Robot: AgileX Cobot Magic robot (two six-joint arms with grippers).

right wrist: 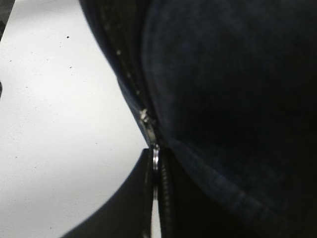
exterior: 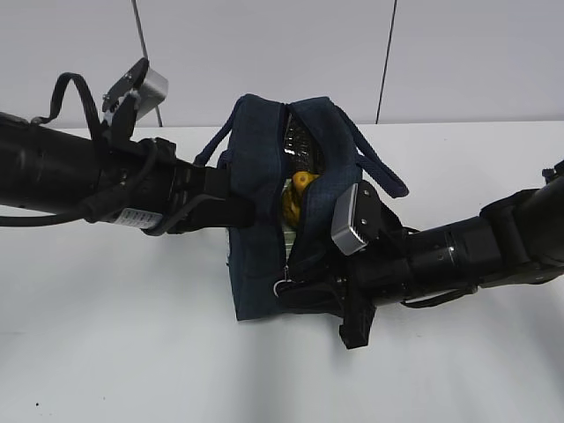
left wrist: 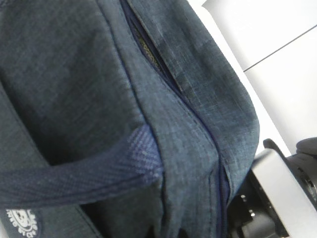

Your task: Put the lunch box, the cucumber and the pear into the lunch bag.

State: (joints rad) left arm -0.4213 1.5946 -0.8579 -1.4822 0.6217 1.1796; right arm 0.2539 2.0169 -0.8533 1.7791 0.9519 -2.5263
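The navy lunch bag (exterior: pixel 256 159) stands in the middle of the table with its top gaping. Inside, the yellow pear (exterior: pixel 301 192) shows, with a pale green strip of the lunch box (exterior: pixel 287 232) below it. A dark shape at the far end of the opening may be the cucumber; I cannot tell. My left gripper (exterior: pixel 242 210) is shut against the bag's left wall (left wrist: pixel 99 74). My right gripper (exterior: pixel 300 286) is shut on the metal ring pull (right wrist: pixel 156 161) at the bag's near end (right wrist: pixel 223 99).
The white table (exterior: pixel 132 352) runs all round the bag. A grey wall stands behind it. One bag handle (exterior: pixel 379 167) hangs over the right side, and the other (left wrist: pixel 74 173) crosses the left wrist view. The right wrist camera housing (left wrist: pixel 270 193) sits close beside the bag.
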